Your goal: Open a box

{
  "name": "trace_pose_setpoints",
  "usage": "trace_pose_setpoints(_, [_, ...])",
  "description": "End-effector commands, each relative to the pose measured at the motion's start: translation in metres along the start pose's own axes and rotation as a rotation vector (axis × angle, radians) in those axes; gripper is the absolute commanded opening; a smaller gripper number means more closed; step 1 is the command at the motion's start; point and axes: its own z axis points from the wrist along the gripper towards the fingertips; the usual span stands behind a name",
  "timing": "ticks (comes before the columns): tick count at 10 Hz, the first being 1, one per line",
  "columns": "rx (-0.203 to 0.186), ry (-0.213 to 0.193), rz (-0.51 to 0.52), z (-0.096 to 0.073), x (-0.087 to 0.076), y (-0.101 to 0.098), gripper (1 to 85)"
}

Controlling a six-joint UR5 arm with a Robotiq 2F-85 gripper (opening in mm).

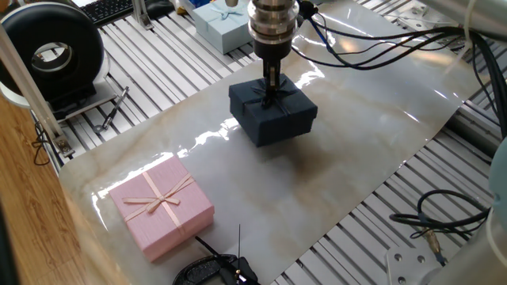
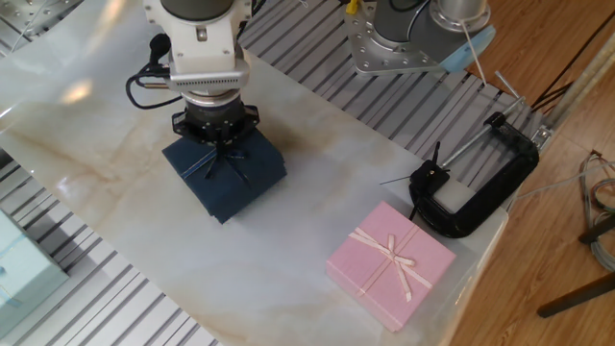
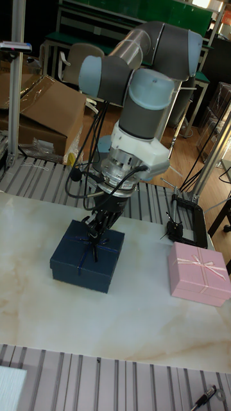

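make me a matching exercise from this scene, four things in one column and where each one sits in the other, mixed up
Things:
1. navy box
2. pink box
3. light blue box
4. black clamp

Places:
A. off the marble sheet, on the slatted table behind the arm
B. directly under the gripper, whose fingertips are down at its bow
C. at the table edge, next to the pink box
D. near a corner of the marble sheet, far from the gripper, untouched

Pairs: 1-B, 2-D, 3-A, 4-C
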Motion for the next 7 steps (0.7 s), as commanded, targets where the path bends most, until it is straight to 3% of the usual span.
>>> trace_pose_setpoints(1, [0.01, -0.032, -0.005, 0.024, 0.003, -0.008, 1.3])
trace_pose_setpoints(2, [0.009, -0.021, -0.005, 0.018, 0.005, -0.007, 1.3])
trace_pose_setpoints(3, [-0.009, -0.005, 0.006, 0.003, 0.006, -0.002, 1.3])
trace_pose_setpoints(4, [-0.008, 0.032, 0.014, -0.02, 0.007, -0.002, 1.3])
trace_pose_setpoints(5, [0.004, 0.045, 0.02, -0.031, 0.003, -0.003, 1.3])
trace_pose_setpoints(7, [-0.013, -0.018, 0.031, -0.007, -0.005, -0.002, 1.3])
